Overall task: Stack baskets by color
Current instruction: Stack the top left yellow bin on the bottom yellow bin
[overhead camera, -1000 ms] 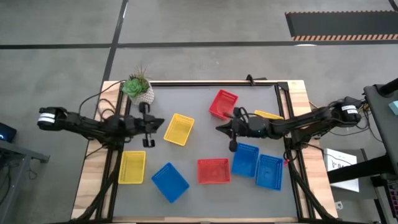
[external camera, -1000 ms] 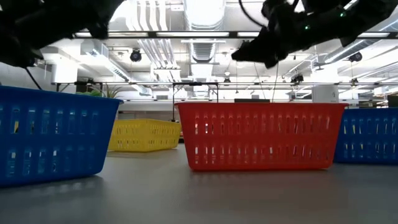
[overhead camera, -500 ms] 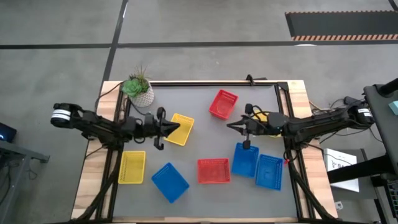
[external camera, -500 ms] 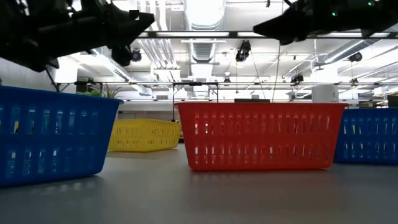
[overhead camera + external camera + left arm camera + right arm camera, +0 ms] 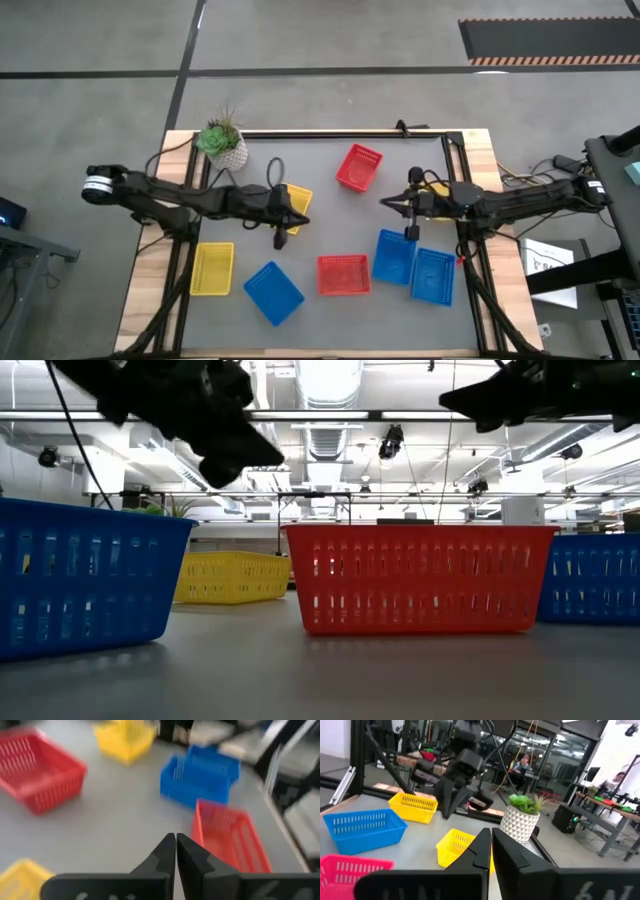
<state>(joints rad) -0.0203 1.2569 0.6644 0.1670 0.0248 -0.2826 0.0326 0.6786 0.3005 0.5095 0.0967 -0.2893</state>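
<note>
Several baskets lie scattered on the grey table (image 5: 330,225). A red one (image 5: 359,167) is at the far middle and another red one (image 5: 343,275) at the near middle. Two blue ones (image 5: 394,256) (image 5: 433,275) sit near right, and a third blue one (image 5: 273,292) near left. One yellow basket (image 5: 212,268) is at the left and another (image 5: 432,186) shows partly under my right arm. My left gripper (image 5: 300,222) is shut and hovers over the edge of a third yellow basket (image 5: 290,200). My right gripper (image 5: 383,203) is shut, in the air right of centre.
A white potted plant (image 5: 222,143) stands at the far left corner. A black frame (image 5: 340,133) runs along the table's far edge and sides. Open grey surface lies in the table's middle between the two grippers.
My left gripper has swung toward the table's right, from beside the plant to over the yellow basket. It has tipped down from pointing about level to slanting down and forward. My right gripper has drawn back toward the right edge. Both have stayed shut. No basket has moved.
</note>
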